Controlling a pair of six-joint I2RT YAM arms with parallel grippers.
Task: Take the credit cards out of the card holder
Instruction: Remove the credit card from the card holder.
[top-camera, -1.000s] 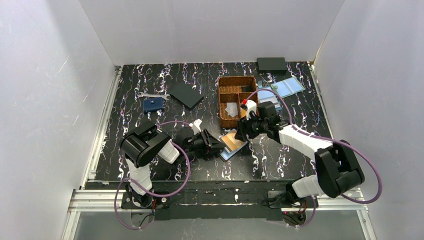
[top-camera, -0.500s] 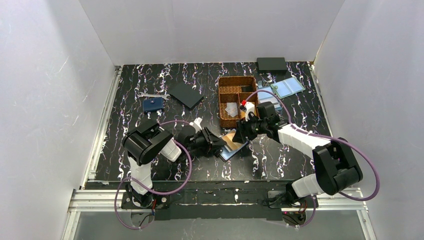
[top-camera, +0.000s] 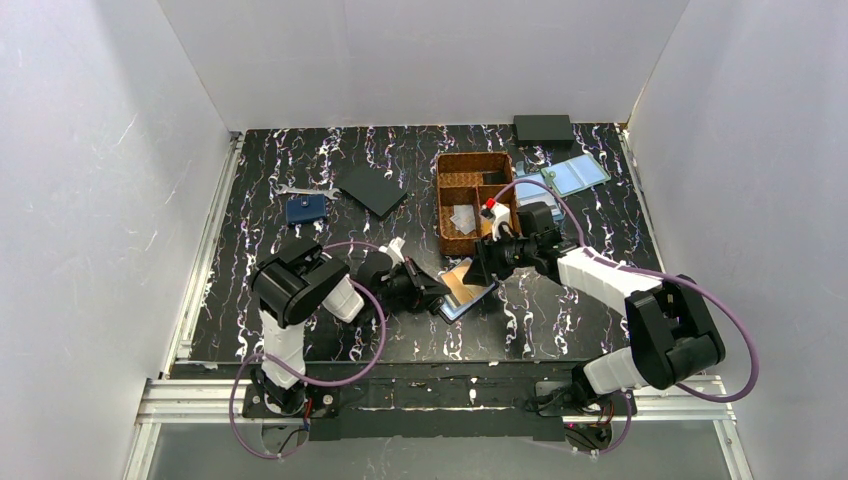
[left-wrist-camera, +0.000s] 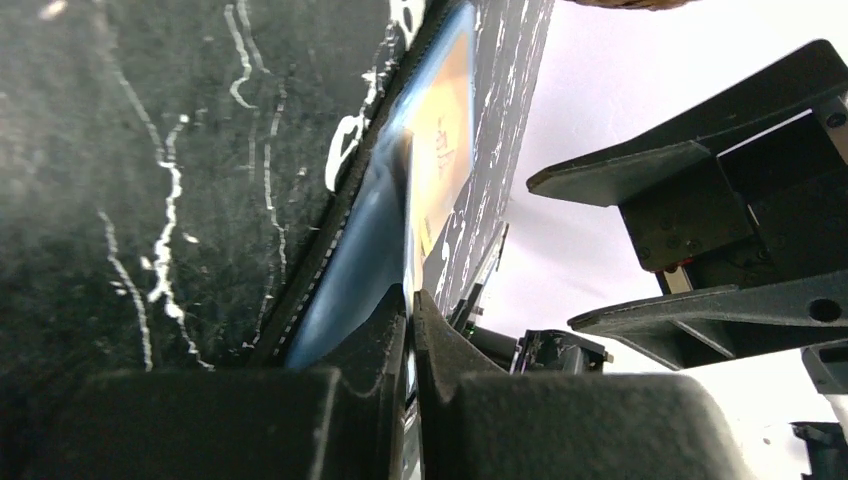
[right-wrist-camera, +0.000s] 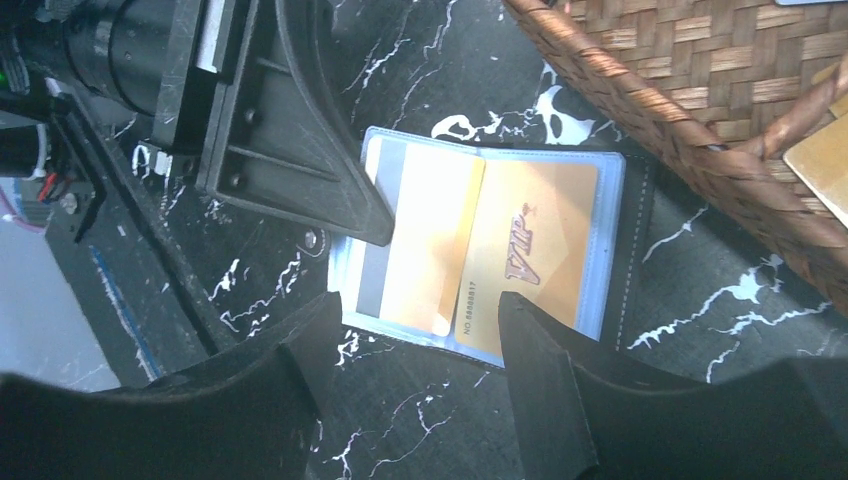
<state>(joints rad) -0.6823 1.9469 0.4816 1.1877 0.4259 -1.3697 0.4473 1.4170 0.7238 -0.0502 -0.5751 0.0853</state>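
The card holder (right-wrist-camera: 612, 240) lies open on the black table beside the basket, pale blue sleeves up; it shows in the top view (top-camera: 458, 309) too. Two orange-gold credit cards sit in its sleeves: one stripe side up (right-wrist-camera: 425, 240) on the left leaf, one marked VIP (right-wrist-camera: 535, 250) on the right leaf. My left gripper (left-wrist-camera: 410, 298) is shut on the left leaf's edge, its upper finger (right-wrist-camera: 330, 190) lying over that leaf. My right gripper (right-wrist-camera: 415, 335) is open just above the holder's near edge, touching nothing. In the top view both grippers (top-camera: 440, 293) (top-camera: 478, 272) meet over the holder.
A brown woven basket (top-camera: 475, 200) stands right behind the holder, with another gold card (right-wrist-camera: 820, 150) inside. A navy wallet (top-camera: 306, 208), a flat black square (top-camera: 371, 189), a black box (top-camera: 543, 127) and pale blue holders (top-camera: 565, 178) lie farther back.
My right gripper has barely moved over the holder. My left gripper has just closed on the left leaf with only a small shift.
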